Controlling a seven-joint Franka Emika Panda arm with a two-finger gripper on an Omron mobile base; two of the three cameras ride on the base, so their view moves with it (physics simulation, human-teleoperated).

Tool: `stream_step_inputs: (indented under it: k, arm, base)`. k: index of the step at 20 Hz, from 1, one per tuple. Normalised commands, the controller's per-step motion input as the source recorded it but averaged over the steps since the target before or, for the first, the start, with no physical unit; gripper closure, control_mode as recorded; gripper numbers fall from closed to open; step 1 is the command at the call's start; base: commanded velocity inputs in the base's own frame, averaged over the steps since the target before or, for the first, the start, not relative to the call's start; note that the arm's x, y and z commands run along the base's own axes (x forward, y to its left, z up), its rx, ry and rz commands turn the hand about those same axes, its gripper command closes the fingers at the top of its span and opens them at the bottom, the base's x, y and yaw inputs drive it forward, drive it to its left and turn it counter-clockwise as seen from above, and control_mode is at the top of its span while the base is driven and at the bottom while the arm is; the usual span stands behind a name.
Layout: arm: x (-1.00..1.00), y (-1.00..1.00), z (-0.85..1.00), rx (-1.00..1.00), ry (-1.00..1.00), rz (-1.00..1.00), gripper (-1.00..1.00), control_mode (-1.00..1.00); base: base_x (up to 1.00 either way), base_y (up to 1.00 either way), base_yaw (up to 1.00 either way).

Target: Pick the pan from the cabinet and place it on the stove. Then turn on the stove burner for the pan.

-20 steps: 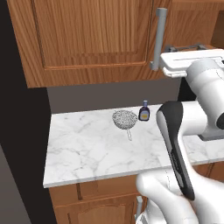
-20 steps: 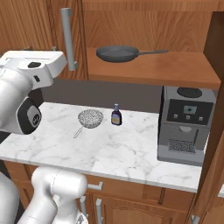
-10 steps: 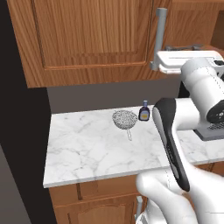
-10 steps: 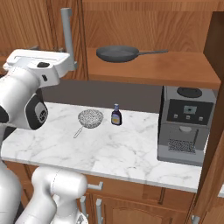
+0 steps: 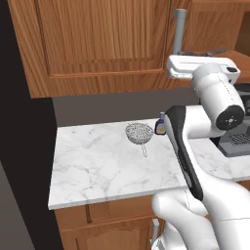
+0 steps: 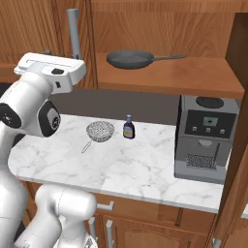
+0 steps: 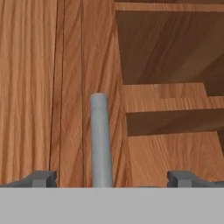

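Although the cabinet (image 6: pixel 164 72) already stands open on its right side, you have the whole job ahead of you: the pan (image 6: pixel 130 59) is not yet touched, it has to be carried to the stove, and a burner has to be lit after that.

Starting at the left of the right base view, you see the robot's hand raised level with the long grey bar handle (image 6: pixel 74 32) of the closed cabinet door. Through the hand camera, the gripper (image 7: pixel 111 178) is spread wide and holds nothing, with that bar handle (image 7: pixel 101 140) rising between its two tips and the open shelf off to the right.

Moving rightward along the shelf, your target lies flat on the reddish-brown board, well apart from the hand, its long handle pointing right. Nothing else sits on that shelf as far as you can see, and the pan itself looks empty.

Below on the marble counter (image 6: pixel 121 169) you pass a small wire-mesh strainer (image 6: pixel 100 131), with nothing in its bowl, then a little dark bottle (image 6: pixel 128 128) just beside it. Farther right stands a coffee machine (image 6: pixel 206 135). My reading is that you next need to swing the hand right, toward the shelf.
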Motion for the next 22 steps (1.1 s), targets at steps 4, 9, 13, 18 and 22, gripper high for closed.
stream_step_inputs:
  k: [4,9,13,18,22]
  arm:
    - [0.4,0.03,-0.08,0.03,0.0,0.0,-1.0,-1.0]
    - [0.4,0.03,-0.07,0.02,0.0,0.0,-1.0,-1.0]
    - [0.37,0.0,-0.09,0.01,0.0,0.0,-1.0,-1.0]
    - [0.34,0.0,-0.07,0.0,0.0,0.0,-1.0,-1.0]
    - [0.35,0.0,-0.07,0.0,0.0,0.0,-1.0,-1.0]
  base:
    - [0.0,0.0,0.0]
    - [0.0,0.0,0.0]
    - [0.0,0.0,0.0]
    - [0.0,0.0,0.0]
    - [0.0,0.0,0.0]
